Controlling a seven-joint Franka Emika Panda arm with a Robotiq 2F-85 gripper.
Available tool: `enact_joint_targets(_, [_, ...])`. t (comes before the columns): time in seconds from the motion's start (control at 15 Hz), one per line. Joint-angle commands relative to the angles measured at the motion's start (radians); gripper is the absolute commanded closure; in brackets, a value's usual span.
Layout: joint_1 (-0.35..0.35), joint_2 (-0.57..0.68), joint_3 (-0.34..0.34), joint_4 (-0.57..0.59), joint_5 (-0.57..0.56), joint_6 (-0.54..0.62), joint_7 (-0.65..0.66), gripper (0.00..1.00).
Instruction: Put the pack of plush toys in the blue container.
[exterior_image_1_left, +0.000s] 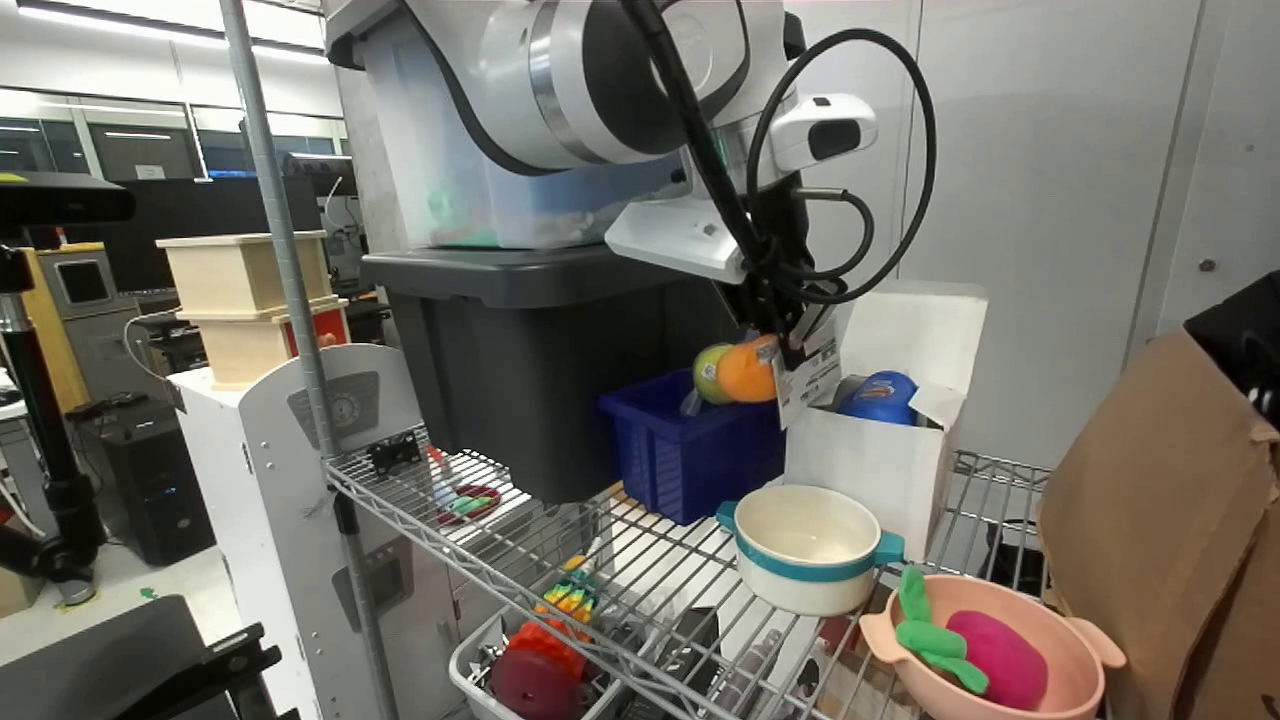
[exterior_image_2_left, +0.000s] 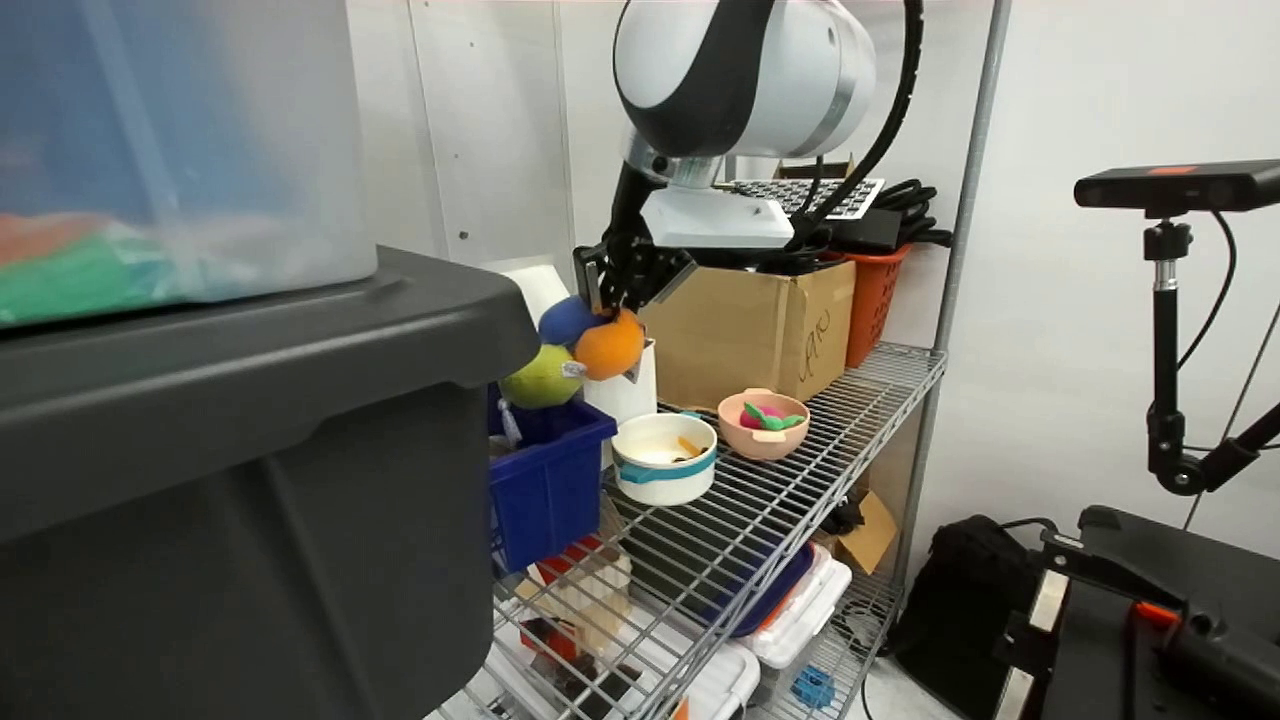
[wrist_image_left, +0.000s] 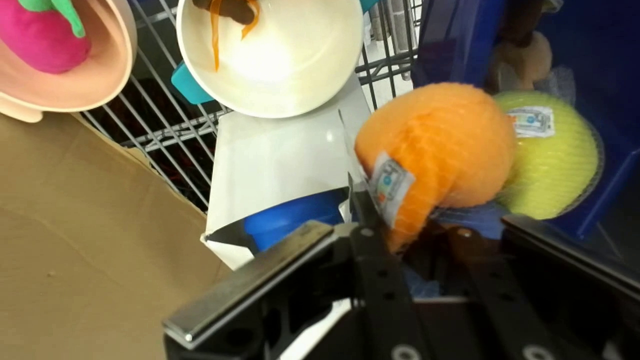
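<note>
- Black gripper is hovering above one edge of the blue container; its jaws are standing narrowly parted, pinching the gathered netting of the pack of plush toys.
- The pack is hanging over the container's rim, not yet inside; whether it is touching that rim, the views are not showing.
- Judging by looks, it is probably handling as light, soft and springy, hard to damage; the bunched netting is likely offering the best place to take hold.
- Its long axis is slanting down from the jaws toward the container: the orange ball is sitting nearest the grip, and the yellow-green ball is pointing over the opening.
- Just beside the container, the white box and white-and-teal pot are standing; on its opposite side, the dark grey tote is looming.
</note>
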Motion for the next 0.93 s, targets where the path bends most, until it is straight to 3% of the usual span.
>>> enact_joint_targets(0.0, [0.025,0.011,-0.030,0.040,-0.018,0.003,0.050,0.97])
enact_joint_targets(0.87, [0.057,-0.017,-0.023,0.029,-0.019,0.002,0.072,0.97])
